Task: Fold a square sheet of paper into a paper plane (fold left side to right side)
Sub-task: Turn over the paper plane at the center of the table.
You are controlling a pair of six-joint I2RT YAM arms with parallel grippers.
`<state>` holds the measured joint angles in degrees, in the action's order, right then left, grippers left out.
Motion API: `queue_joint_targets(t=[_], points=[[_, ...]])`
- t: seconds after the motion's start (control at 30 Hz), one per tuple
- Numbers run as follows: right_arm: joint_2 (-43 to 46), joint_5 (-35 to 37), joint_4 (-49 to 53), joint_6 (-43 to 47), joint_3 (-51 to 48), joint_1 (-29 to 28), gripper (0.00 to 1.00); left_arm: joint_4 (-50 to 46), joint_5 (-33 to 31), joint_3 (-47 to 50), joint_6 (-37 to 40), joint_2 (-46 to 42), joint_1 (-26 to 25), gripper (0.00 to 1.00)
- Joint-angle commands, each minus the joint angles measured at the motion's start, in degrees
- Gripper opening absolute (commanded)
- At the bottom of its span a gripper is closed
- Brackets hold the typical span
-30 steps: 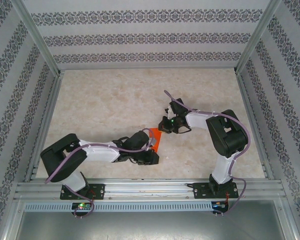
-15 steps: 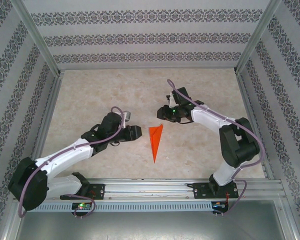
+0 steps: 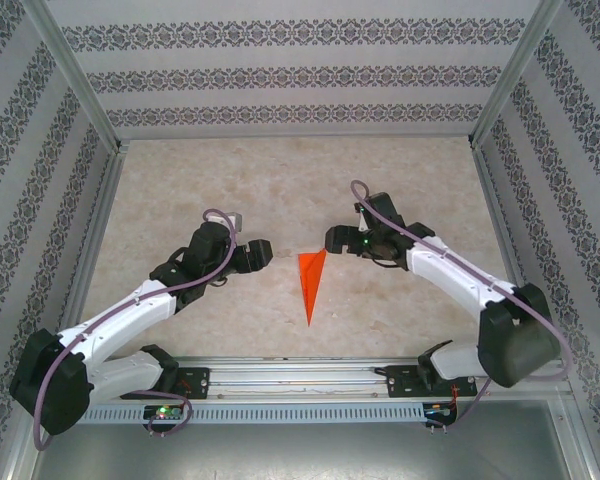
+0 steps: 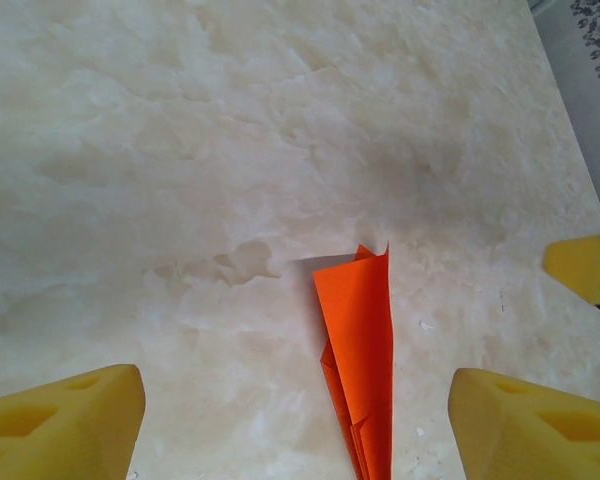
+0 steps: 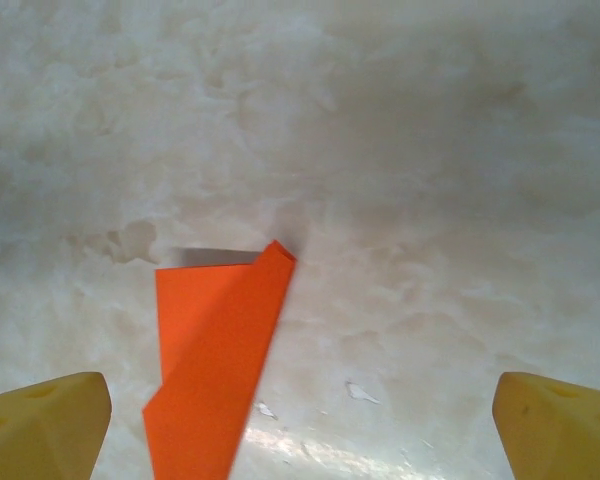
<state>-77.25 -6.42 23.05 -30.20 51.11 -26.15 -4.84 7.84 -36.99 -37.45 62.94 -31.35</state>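
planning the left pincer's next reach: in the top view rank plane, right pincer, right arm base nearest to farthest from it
From the left pincer:
1. plane, just to its right
2. right pincer, past the plane's wide end
3. right arm base, far off at the near edge

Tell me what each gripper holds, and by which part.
Nothing is held. The narrow orange-red folded paper plane lies on the table between the left gripper and right gripper, both open and apart from it.
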Motion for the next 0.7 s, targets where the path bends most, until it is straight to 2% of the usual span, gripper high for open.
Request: queue_joint_targets(t=[0.0, 0.17, 0.3, 0.5, 0.67], points=[[4.48, 5.1, 1.14, -0.7, -2.33, -0.39, 0.98, 1.78, -0.75, 1.18, 0.93, 0.22, 0.84, 0.82], [7.62, 5.02, 3.4, -4.74, -3.65, -0.47, 0.98, 2.69, -0.93, 1.82, 0.54, 0.25, 1.07, 0.9], [9.08, 6.58, 6.95, -8.11, -3.7, -1.75, 0.98, 3.52, -1.16, 2.47, 0.36, -0.29, 1.33, 0.99], [10.02, 9.89, 11.39, -11.88, -3.59, -5.69, 0.98, 3.4, -1.29, 2.72, 0.8, -0.84, 1.91, 1.0], [8.52, 14.09, 15.49, -14.51, -0.73, -11.97, 0.98, 3.15, -1.89, 3.46, 0.54, -1.72, 2.51, 1.0]])
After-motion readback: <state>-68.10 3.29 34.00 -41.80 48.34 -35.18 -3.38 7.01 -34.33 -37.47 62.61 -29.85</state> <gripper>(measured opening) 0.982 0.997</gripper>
